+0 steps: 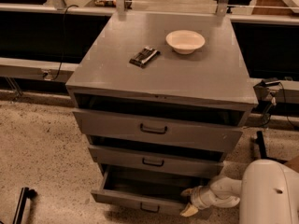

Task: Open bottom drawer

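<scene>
Bottom drawer (120,203): sitting partly pulled out, tray showing.
Gripper (188,202): reaching in at its 3 o'clock end, jaws opening at the front panel.

Gripper (188,202) blocking bottom drawer (122,199), right corner

Arm (268,192): white shell, bulky segment entering at 4 o'clock of the view, at the lower right edge. Wrist (219,192): narrower, ribbed, extended roughly level toward 9 o'clock. Gripper (189,202): at 5 o'clock of the view, held low, pointing toward 9 o'clock.
</scene>
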